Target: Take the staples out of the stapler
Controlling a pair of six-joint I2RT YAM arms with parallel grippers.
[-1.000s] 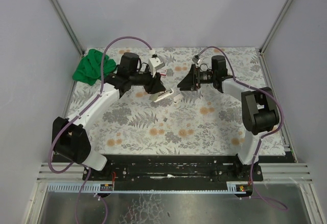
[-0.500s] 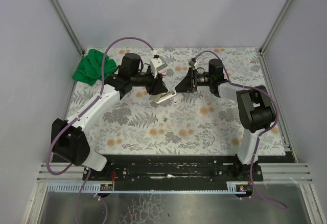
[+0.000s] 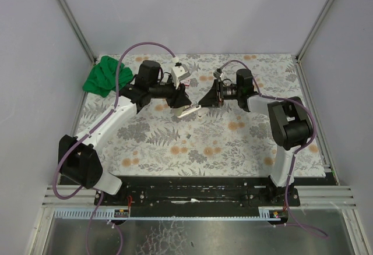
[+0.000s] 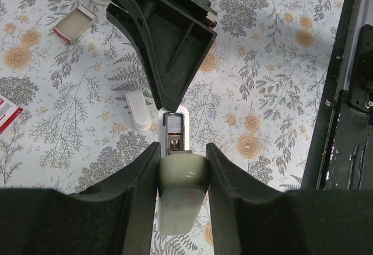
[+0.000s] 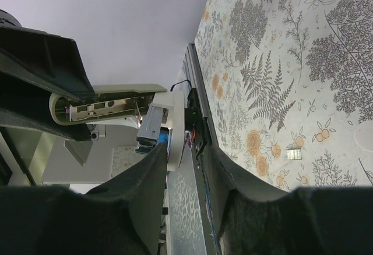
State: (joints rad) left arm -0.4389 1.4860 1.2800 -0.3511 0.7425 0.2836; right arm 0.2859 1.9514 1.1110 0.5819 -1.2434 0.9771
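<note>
Broadly, the flower-patterned table carries both arms, which meet above its middle toward the far half. The left gripper is closed narrowly on the rear of the cream stapler, one finger pressed to each side, holding it clear of the table. The right gripper faces it with its fingers only a little apart around the stapler's front end. A sliver of space shows on one side, and I cannot tell whether the fingers pinch it. In the top view the stapler's long axis runs from the left gripper toward the right one, roughly across the table. Its front points at the right gripper, and the upper arm is hinged away from the base, leaving the metal channel bare. A green cloth lies at the far left corner. A small open box and a white piece lie beside the grippers. A strip of staples lies on the table below. The channel's contents are too small to read, and the right gripper hides the stapler's tip from above.
</note>
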